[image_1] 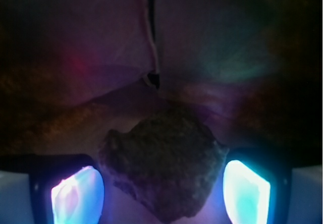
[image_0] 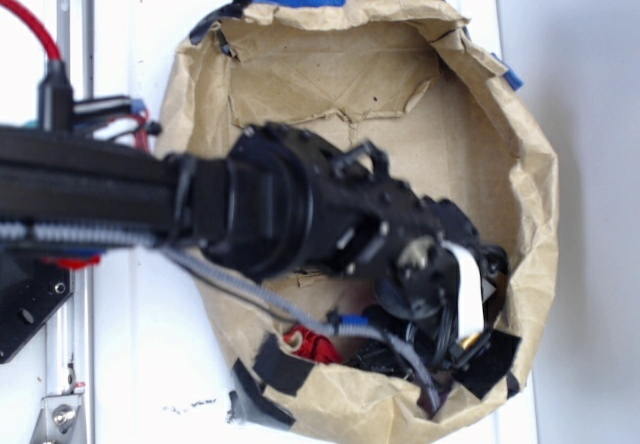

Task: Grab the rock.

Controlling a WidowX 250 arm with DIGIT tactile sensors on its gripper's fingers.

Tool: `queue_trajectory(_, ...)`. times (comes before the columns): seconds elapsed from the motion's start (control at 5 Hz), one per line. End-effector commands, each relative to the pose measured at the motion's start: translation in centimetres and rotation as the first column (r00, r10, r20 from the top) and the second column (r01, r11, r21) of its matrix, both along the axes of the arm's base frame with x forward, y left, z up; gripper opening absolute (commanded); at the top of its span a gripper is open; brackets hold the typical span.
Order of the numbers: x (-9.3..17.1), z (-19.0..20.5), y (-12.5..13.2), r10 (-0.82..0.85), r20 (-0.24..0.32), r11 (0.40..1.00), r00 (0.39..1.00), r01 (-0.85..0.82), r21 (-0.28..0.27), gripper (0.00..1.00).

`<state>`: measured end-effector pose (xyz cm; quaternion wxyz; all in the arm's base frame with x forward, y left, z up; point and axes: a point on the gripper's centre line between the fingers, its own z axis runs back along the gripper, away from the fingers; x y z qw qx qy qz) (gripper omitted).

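Now the hand (image_1: 161,191) brackets the rock (image_1: 164,166).

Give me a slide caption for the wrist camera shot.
Wrist view: rough dark rock sits between the gripper's two glowing fingertips over dim brown paper.

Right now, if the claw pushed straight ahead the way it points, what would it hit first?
The rock: it sits between the claw's fingers in the wrist view, paper bag behind. Contact is unclear.

- The exterior view looks steeply down from above onto the paper-lined basin (image_0: 520,164), the arm (image_0: 300,214) crossing from the left.
- The wrist view looks from the gripper (image_1: 161,191), very close, at the same paper floor.
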<state>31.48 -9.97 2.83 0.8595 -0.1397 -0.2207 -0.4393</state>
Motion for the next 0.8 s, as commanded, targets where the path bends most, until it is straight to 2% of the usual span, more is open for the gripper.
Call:
queue_trajectory(0.0, 0.8, 1.6, -1.2, -0.035, 0.065, 0.999, 0.997, 0.035, -0.002, 1.0)
queue_trajectory(0.4, 1.3, 2.0, -2.0, -0.021, 0.068, 1.0, 0.997, 0.021, 0.007, 1.0)
queue_trajectory(0.6, 1.5, 2.8, -2.3, -0.017, 0.059, 1.0, 0.998, 0.018, -0.02, 1.0)
